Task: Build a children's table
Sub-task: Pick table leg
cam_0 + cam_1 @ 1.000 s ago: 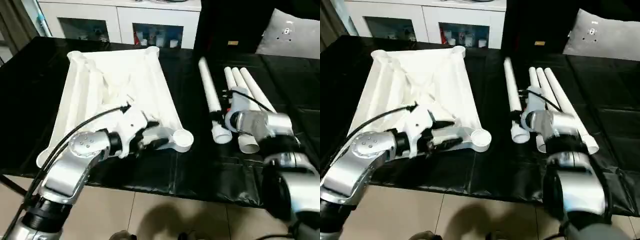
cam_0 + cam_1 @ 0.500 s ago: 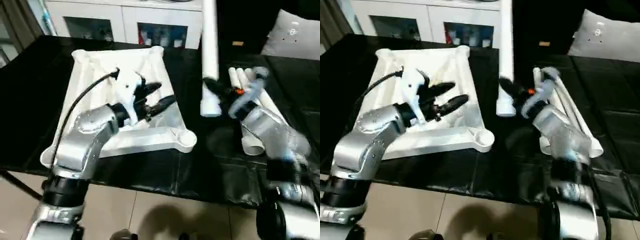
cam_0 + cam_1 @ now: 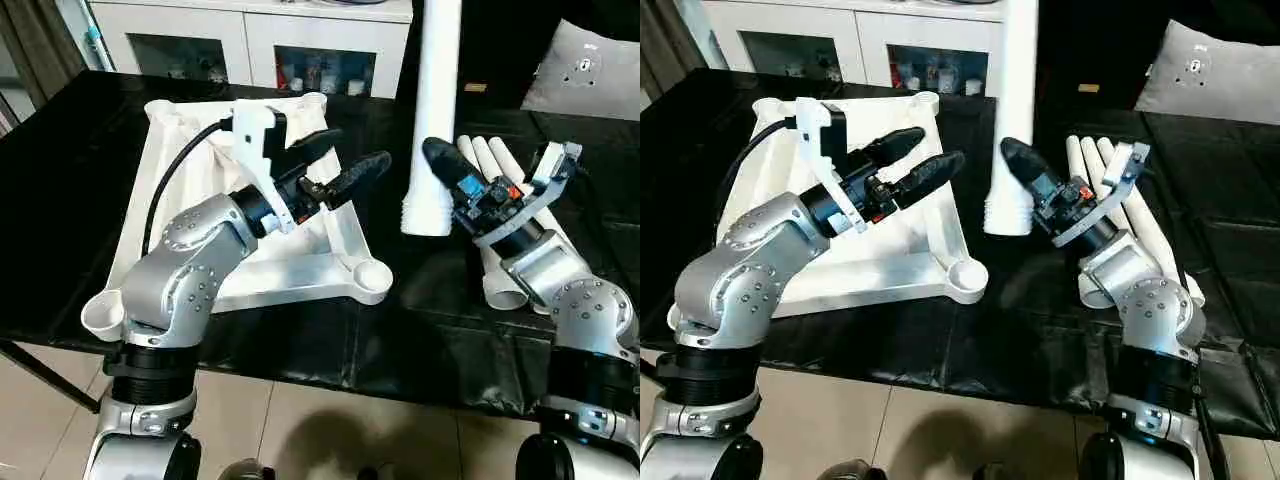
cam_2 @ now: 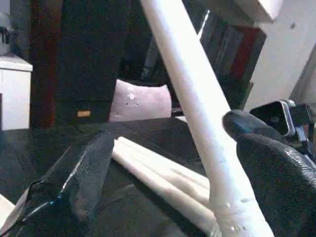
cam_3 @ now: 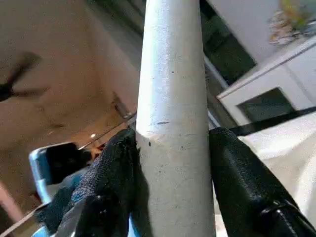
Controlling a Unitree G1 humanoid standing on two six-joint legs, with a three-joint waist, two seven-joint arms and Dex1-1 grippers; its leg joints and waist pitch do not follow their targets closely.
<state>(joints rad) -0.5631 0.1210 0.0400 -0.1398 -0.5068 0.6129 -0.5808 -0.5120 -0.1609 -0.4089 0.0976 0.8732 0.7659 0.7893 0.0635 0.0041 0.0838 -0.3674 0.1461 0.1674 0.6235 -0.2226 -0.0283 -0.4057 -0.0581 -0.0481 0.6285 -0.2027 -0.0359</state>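
The children's table top lies upside down on the black cover, one round corner socket at its near right. My right gripper is shut on one white leg and holds it upright, threaded collar down, above the cover; that leg sits between both black fingers. My left gripper hovers over the top's right edge, open and empty, pointing at the held leg. Three more legs lie side by side under my right forearm.
The black-covered work table ends at a near edge, with tiled floor below. A white glass-door cabinet stands behind it. A grey cushion sits at the back right.
My right gripper has lifted a leg off the cover and stood it upright. My left gripper has risen from the top's near rim, opened wider and swung toward the leg.
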